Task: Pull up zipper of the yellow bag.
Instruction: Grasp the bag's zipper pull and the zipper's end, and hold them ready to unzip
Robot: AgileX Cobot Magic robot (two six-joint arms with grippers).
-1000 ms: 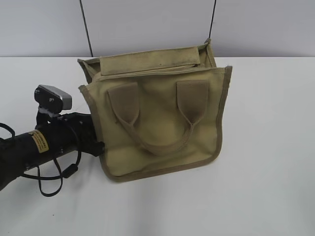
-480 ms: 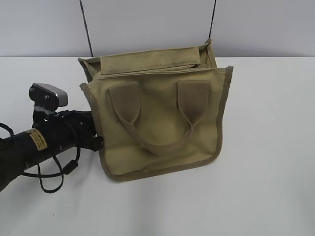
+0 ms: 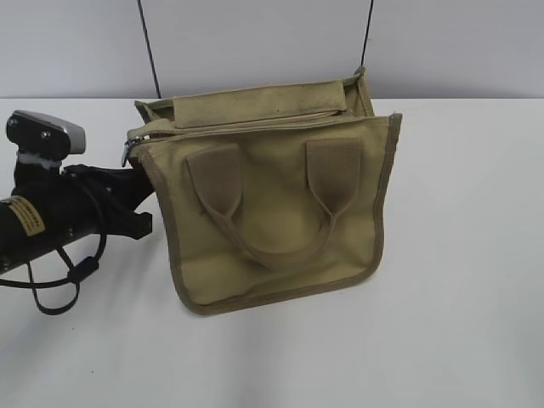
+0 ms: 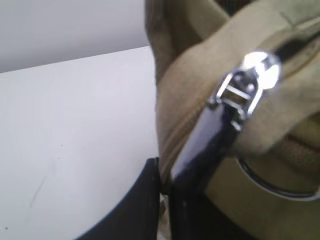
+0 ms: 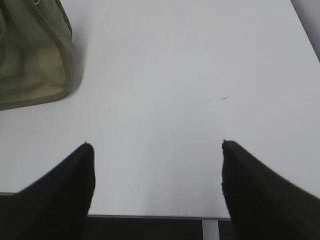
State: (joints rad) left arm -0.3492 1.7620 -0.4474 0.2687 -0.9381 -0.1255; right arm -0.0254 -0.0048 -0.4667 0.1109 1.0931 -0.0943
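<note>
Our left gripper (image 3: 132, 183) pinches the fabric beside the zipper (image 4: 245, 87) pull at the far left top corner of the yellow bag (image 3: 272, 195); our right gripper (image 5: 155, 165) hangs spread wide over bare table (image 5: 175, 75).

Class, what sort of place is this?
Probably a robot test bench: a bare white table, a plain grey wall behind, one khaki canvas bag, and a black robot arm with wrist camera.

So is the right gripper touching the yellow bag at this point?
No. In the right wrist view the right gripper is open over bare table, well apart from the yellow bag.
</note>
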